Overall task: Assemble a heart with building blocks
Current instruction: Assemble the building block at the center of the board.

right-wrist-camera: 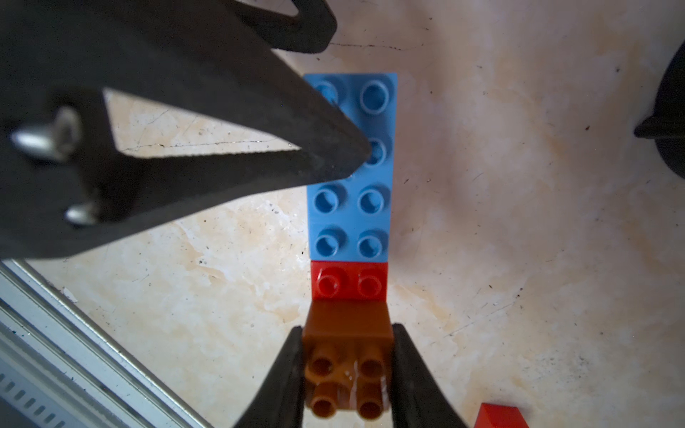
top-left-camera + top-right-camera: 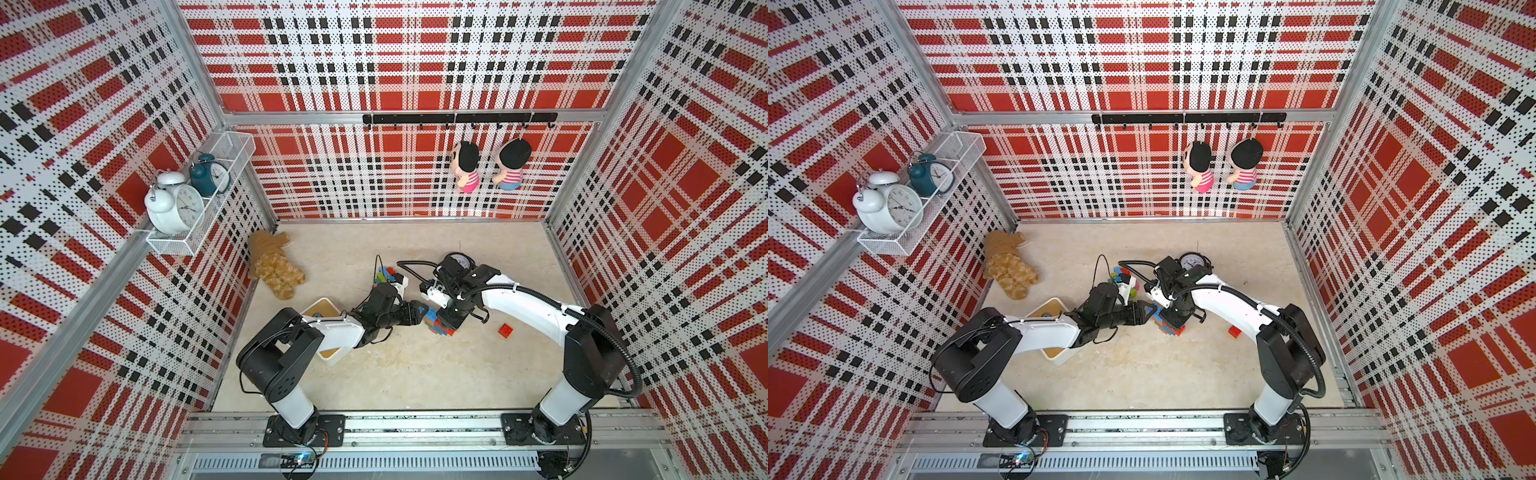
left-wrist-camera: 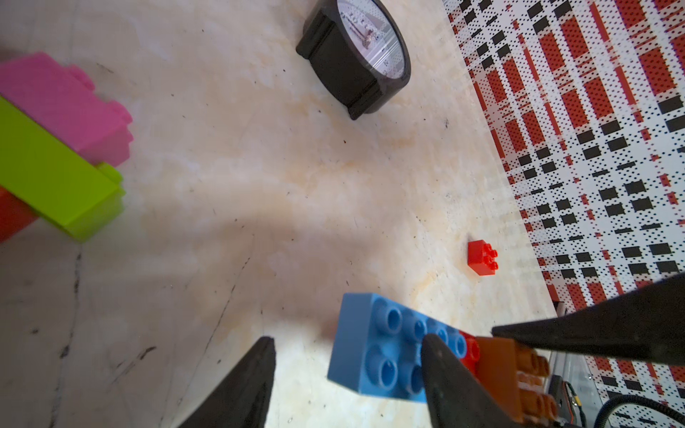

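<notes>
Block stack (image 2: pixel 439 325) is mid-table between my two arms: blue eight-stud brick (image 1: pixel 352 207), red brick (image 1: pixel 348 279) and brown brick (image 1: pixel 348 370) in a row. Right gripper (image 1: pixel 347 329) is clamped on the brown end. Left gripper (image 3: pixel 348 341) has its jaws apart, one fingertip over the blue studs, gripping nothing. Can't tell if the stack touches the table.

Containers: white plastic bin (image 2: pixel 332 360) sits under my left forearm, contents mostly hidden. White wire wall basket (image 2: pixel 178 247) holds a white alarm clock (image 2: pixel 174 203) and a teal alarm clock (image 2: pixel 210 174).

Room: loose red block (image 2: pixel 505 331) lies near the stack, on its right. Black round clock (image 3: pixel 356 59) and coloured block pile (image 2: pixel 386 274) sit behind it. Beige tabletop (image 2: pixel 415 374) runs open to the front rail (image 2: pixel 415 424).
</notes>
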Tool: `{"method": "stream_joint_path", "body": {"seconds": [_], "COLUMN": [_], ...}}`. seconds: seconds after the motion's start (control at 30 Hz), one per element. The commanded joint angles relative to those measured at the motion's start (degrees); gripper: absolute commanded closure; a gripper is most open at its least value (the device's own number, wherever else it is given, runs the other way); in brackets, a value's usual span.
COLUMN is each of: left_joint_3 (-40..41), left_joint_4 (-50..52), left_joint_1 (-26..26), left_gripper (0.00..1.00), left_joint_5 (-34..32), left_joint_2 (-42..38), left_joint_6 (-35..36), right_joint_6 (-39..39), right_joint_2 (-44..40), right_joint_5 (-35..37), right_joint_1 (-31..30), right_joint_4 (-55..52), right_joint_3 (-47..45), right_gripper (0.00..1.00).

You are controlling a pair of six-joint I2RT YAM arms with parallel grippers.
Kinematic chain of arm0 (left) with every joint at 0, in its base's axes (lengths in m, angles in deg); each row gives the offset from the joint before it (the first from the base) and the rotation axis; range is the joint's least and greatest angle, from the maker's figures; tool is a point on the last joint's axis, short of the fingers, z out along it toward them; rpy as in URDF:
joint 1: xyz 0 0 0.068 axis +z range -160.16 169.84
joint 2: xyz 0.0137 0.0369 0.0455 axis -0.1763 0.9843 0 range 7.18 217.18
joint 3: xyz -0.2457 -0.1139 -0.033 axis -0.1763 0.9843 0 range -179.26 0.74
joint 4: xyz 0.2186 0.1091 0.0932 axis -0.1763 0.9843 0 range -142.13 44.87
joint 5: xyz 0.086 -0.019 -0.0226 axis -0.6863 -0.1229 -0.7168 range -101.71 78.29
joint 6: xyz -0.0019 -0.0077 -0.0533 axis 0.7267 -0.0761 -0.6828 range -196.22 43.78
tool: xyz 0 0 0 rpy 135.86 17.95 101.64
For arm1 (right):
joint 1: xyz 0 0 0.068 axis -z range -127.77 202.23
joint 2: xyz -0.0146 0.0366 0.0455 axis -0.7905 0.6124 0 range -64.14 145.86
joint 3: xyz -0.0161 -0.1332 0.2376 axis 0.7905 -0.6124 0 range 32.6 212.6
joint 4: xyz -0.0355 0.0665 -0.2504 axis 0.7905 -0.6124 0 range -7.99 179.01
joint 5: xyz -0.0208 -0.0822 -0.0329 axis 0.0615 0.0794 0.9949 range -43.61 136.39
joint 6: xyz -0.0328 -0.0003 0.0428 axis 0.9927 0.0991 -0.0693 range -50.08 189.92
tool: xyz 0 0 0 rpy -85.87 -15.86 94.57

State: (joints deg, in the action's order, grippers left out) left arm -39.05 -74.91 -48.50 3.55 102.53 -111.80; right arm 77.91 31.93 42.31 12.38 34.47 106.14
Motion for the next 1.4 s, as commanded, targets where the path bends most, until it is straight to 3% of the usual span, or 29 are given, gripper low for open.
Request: {"method": "stream_joint_path", "body": {"seconds": [0.0, 0.27, 0.33, 0.5, 0.6, 0.77, 0.97, 1.13, 1.37], "left_joint_3": [-0.11, -0.2, -0.35, -1.13, -1.98, -3.78, -7.05, -12.09, -15.04], "left_joint_4": [0.19, 0.19, 0.18, 0.37, 1.58, 4.43, 9.48, 13.57, 13.84], "left_joint_1": [-0.12, 0.2, 0.2, 0.2, 0.27, 0.99, 0.25, -4.04, -7.77], "left_gripper": [0.35, 0.35, 0.35, 0.33, 0.28, 0.2, 0.18, 0.18, 0.18], "left_joint_5": [0.11, 0.18, 0.2, 0.39, -0.21, -2.84, -10.31, -15.33, -15.89], "left_joint_2": [1.28, 1.2, 0.99, -0.12, -1.52, -4.07, -6.92, -6.86, -4.24], "left_joint_6": [1.03, 1.16, 1.19, 1.28, 1.45, 2.12, 5.35, 10.0, 11.2], "right_joint_6": [1.42, 0.75, 0.38, -0.99, -2.07, -6.42, -18.24, -28.44, -40.23], "right_joint_2": [4.73, 4.27, 3.11, -1.39, -4.56, -12.14, -20.93, -19.51, -16.4], "right_joint_5": [0.3, 2.99, 2.35, -2.91, -3.48, -2.94, 2.76, 4.19, 12.66], "right_joint_1": [-1.25, -2.07, -2.11, -2.05, -1.69, 2.53, 13.62, 23.68, 27.3], "right_joint_4": [-2.01, -0.72, 0.14, 3.36, 5.41, 11.77, 15.25, 11.35, 7.93], "right_joint_3": [-3.83, -4.47, -4.29, -2.14, -1.38, -5.29, -14.39, -19.41, -22.8], "right_gripper": [1.0, 1.0, 0.91, 0.56, 0.46, 0.41, 0.43, 0.44, 0.48]}}
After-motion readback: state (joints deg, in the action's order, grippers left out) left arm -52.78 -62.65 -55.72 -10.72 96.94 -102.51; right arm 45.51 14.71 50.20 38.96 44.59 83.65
